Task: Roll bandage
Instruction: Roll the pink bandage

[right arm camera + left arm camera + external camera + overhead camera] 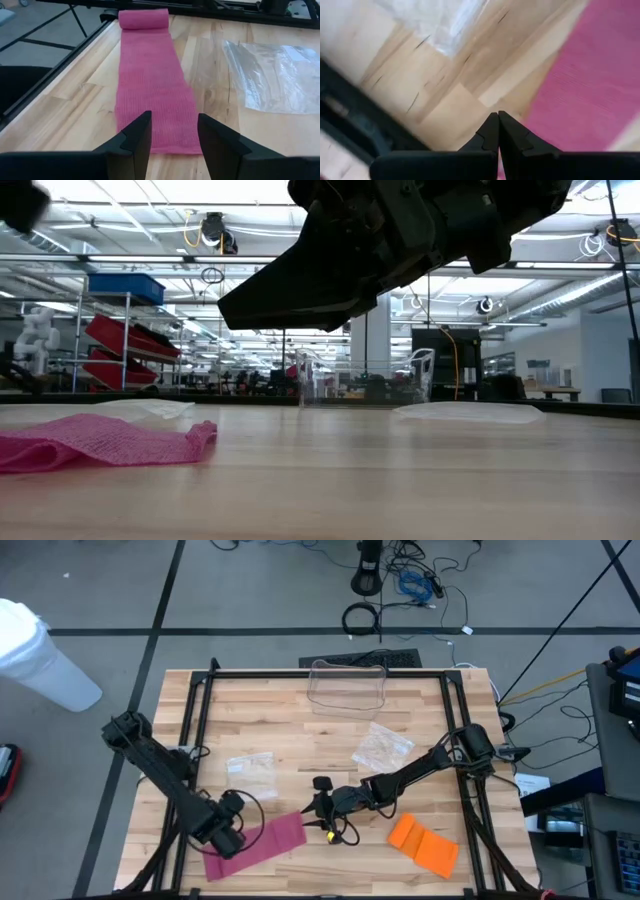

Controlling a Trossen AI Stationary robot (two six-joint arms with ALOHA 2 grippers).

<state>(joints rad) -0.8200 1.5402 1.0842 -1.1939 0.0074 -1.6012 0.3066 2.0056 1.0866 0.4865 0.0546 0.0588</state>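
bandage axis: pink bandage [150, 80] runs straight away from right gripper [172, 137], rolled end farthest
right gripper: gaping, empty
left gripper [498, 131]: pinched closed, empty, beside the rolled end

The table [330, 730] is of light wood planks with a black frame around it. On it lie a pink bandage [262, 840] near the front left, an orange bandage [424, 844] at the front right, two clear bags [251, 767] [383, 746] in the middle, and a clear container [347, 686] at the back.
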